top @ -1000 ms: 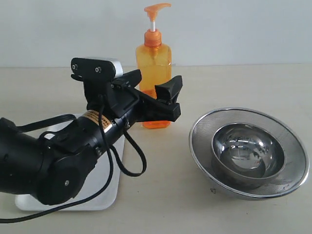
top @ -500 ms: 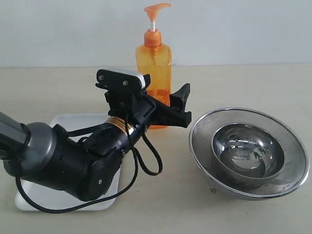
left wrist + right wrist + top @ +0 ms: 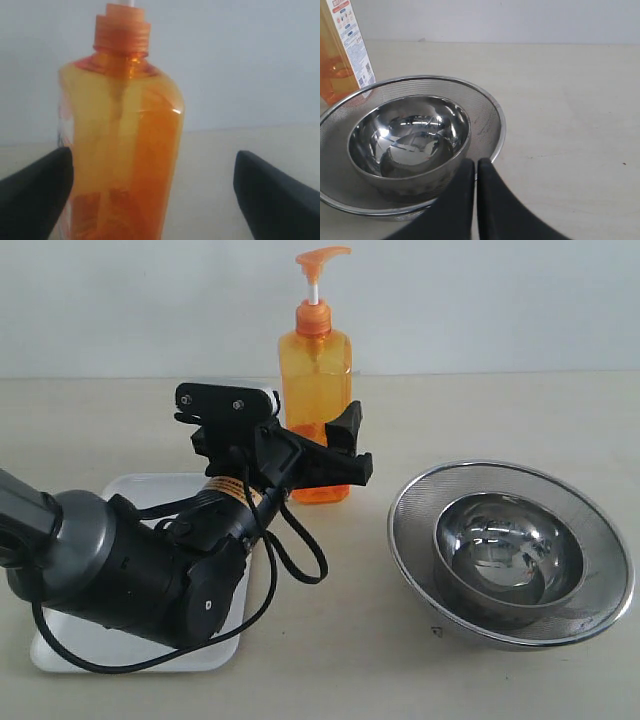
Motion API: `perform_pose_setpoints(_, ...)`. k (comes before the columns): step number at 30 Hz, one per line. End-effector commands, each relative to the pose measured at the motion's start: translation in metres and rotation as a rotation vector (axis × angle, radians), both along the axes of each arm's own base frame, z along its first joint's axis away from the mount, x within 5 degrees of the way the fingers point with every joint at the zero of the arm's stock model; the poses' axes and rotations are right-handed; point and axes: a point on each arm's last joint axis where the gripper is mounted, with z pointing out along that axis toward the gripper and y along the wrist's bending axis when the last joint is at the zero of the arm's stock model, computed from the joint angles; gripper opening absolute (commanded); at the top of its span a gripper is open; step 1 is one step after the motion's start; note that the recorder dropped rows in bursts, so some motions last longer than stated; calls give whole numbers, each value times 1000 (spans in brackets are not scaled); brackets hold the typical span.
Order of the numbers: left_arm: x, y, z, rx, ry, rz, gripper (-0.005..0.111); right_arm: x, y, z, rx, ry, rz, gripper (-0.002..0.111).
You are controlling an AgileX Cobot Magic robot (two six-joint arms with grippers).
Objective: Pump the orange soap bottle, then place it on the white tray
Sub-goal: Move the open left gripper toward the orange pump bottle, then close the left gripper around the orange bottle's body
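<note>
Exterior view: a tall translucent orange plastic soap bottle [image 3: 315,390] with an orange pump head [image 3: 322,256] on a white stem is standing upright on the pale bench [image 3: 500,410], toward the back near the wall [image 3: 500,300]. The black left end effector [image 3: 312,435] is reaching in from the near left and is in front of the bottle's lower body, jaws spread wide. Left wrist view: the bottle is standing beyond the two black fingers [image 3: 35,200], partly hidden by one and showing a clear gap to the other; whether it is touching the nearer finger cannot be told. A flat rectangular white tray [image 3: 140,488] with rounded corners is lying on the bench beneath the left arm [image 3: 130,570], near the bottle on its near left, and the bottle is standing off it. To the right, a round steel mesh basket [image 3: 420,505] is holding a smaller polished steel bowl [image 3: 510,560], near the bottle but apart from it. Right wrist view: the right end effector [image 3: 476,185] is pointing toward the basket's rim with its black fingers pressed together, gripping nothing, while the bottle's white printed label [image 3: 352,40] is facing this camera from beyond the basket.
</note>
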Motion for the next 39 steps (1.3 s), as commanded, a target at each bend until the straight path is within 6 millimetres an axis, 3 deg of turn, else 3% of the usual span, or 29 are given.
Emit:
perform_pose_setpoints(1,2,0,0,2,5,10,81,0,0,1,0,-9,-6,0)
perform_pose_setpoints(14,2,-2,-4,19,53,-2,82,0,0,1,0,-9,-6,0)
perform_pose_setpoints(22,6,-8,-3,37,92,-12,110,0,0,1,0,-9,-6,0)
perform_pose_setpoints(39,12,0,-1,43,66,38,110,0,0,1,0,-9,-6,0)
